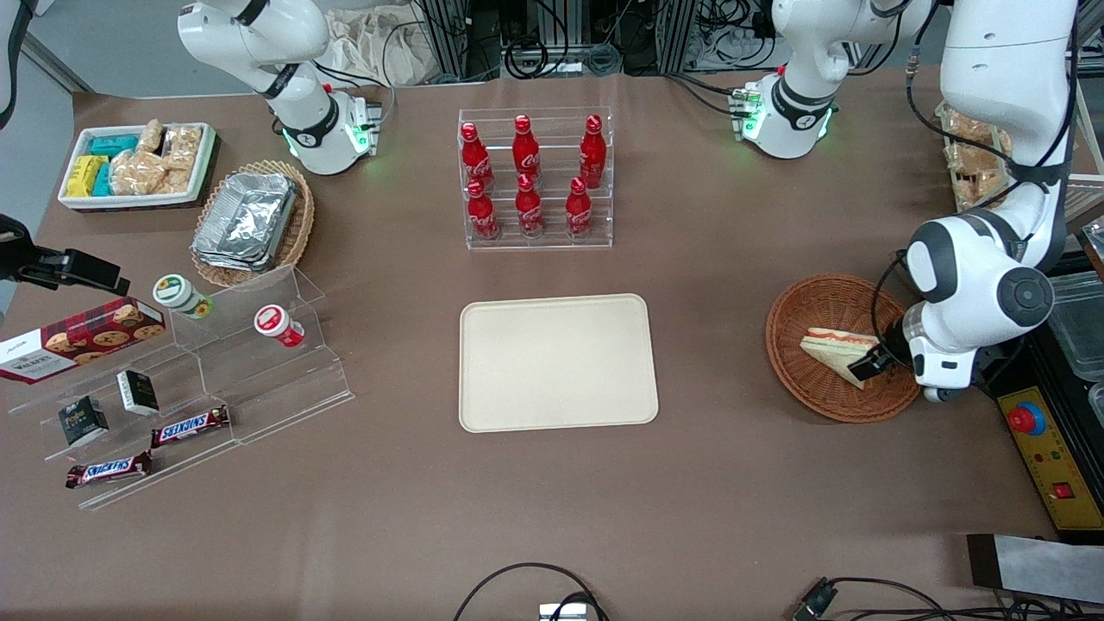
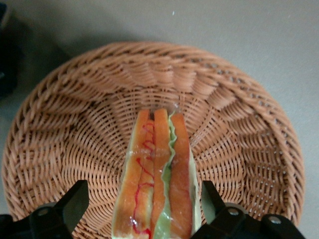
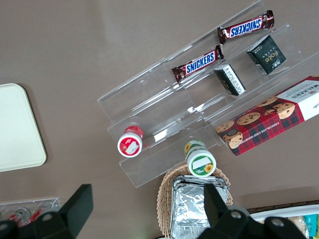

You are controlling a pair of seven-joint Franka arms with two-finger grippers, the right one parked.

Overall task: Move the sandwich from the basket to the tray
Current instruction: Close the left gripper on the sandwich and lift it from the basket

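From the front, the gripper is above the basket near the worktop's working-arm edge, at the sandwich's wide end; the tray lies mid-worktop. The grasp seems in hand: next, lower, close, lift, carry to the tray. In the wrist view, the open fingers flank the sandwich without clamping; contact and its near end are cut off.

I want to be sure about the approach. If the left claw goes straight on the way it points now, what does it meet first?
Most likely the sandwich. The left claw is open, with one finger on each side of the sandwich, low over the basket. Going further, it would probably reach the woven basket floor, though depth is hard to judge.
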